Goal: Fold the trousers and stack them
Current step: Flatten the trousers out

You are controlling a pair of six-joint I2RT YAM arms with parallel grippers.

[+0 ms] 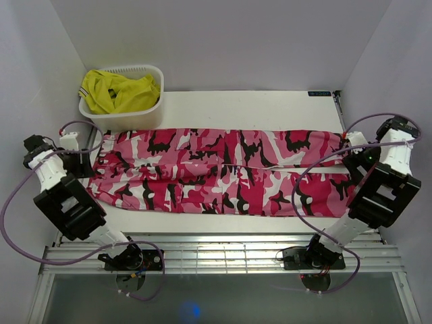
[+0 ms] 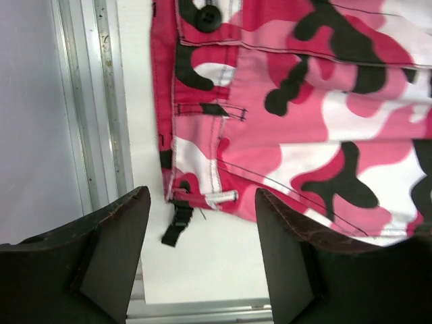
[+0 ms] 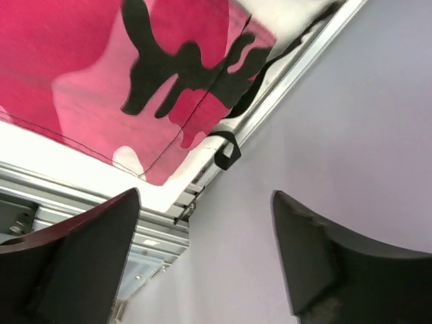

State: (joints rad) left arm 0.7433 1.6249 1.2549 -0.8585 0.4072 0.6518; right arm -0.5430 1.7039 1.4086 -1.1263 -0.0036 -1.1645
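Jaws left and right stand released as I hold them at either end of the camouflage trousers [image 1: 223, 172], spread full length across the bench [image 1: 270, 108], waistband [image 2: 165, 101] at its left edge.

Bright even light, soft shadows, sharp focus

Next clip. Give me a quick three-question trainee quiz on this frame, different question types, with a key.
1. True or false: the trousers lie inside the basket.
2. What does the basket hold? A) a yellow garment B) shoes C) nothing
3. Fill in: the left end effector and right end effector both stand ____, holding nothing.
Key: 1 false, they lie spread along the table; 2 A; 3 open.
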